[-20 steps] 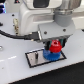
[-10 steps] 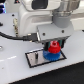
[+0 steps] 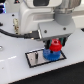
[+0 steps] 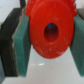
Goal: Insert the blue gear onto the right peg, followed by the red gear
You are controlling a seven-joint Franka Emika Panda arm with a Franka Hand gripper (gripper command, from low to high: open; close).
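The blue gear [image 3: 51, 54] lies flat on the right side of the grey black-edged plate [image 3: 35, 58], where the right peg is hidden under it. The red gear [image 3: 55, 46] sits just above the blue gear's centre, held between my gripper's [image 3: 55, 45] fingers. In the wrist view the red gear [image 4: 52, 31] fills the frame, its centre hole showing, clamped between the two green pads [image 4: 22, 46]. The plate's left pin [image 3: 37, 57] stands bare.
A black cable [image 3: 17, 34] runs along the table at the exterior view's left. The arm's white body [image 3: 45, 12] fills the upper part of that view. White table surface [image 3: 20, 72] surrounds the plate.
The gripper with the red gear has risen slightly away from the blue gear on the plate. The blue gear and plate have not moved.
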